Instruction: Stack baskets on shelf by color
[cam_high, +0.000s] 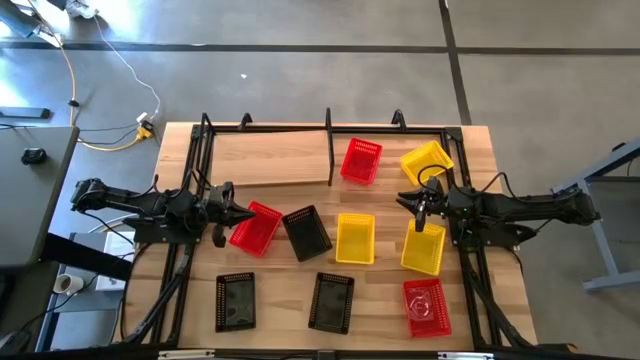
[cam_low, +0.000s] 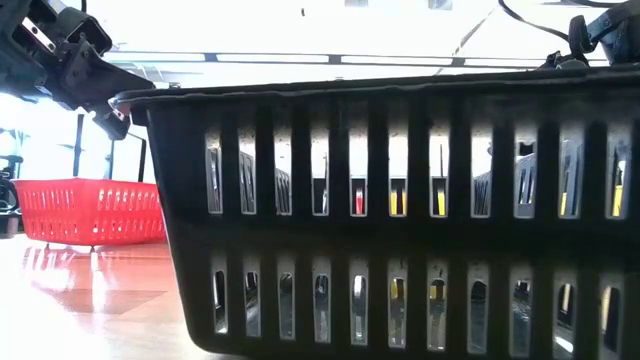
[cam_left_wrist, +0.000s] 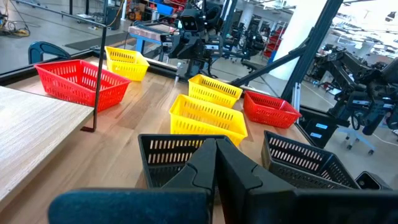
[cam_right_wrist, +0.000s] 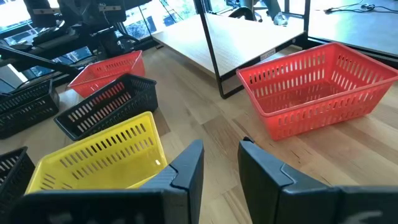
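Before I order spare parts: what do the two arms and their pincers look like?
Both arms are dark, nearly black, jointed segments with black cables along them. The left pincer and right pincer each have two flat, angular black fingers; a dark blue-grey body sits behind the left fingers.

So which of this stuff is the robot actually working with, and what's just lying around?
For the job:
red baskets
yellow baskets
black baskets
shelf

Just lying about:
yellow cable on the floor
white roll beside the table
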